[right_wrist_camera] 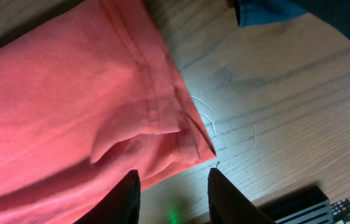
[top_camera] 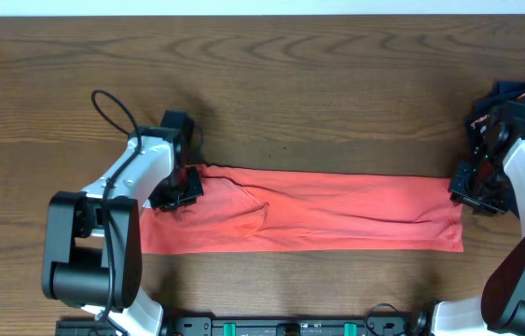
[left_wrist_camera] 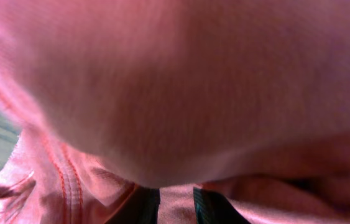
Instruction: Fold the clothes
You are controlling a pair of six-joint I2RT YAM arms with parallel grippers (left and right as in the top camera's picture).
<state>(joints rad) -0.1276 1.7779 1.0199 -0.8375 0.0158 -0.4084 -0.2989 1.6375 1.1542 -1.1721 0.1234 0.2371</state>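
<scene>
The clothes, a red-orange T-shirt, lie folded into a long flat strip across the table's middle. My left gripper sits at the strip's far left corner, opening to let go of the fabric. In the left wrist view the shirt fills the frame, and a band of it runs between the dark fingers of that gripper. My right gripper hovers at the strip's far right corner. Seen from the right wrist, this gripper is open, with bare wood between its fingers and the shirt's hemmed corner just ahead.
A dark navy garment with white lettering is bunched at the table's right edge, behind my right arm; its corner shows in the right wrist view. Bare wooden table stretches behind the strip. The arm bases stand along the near edge.
</scene>
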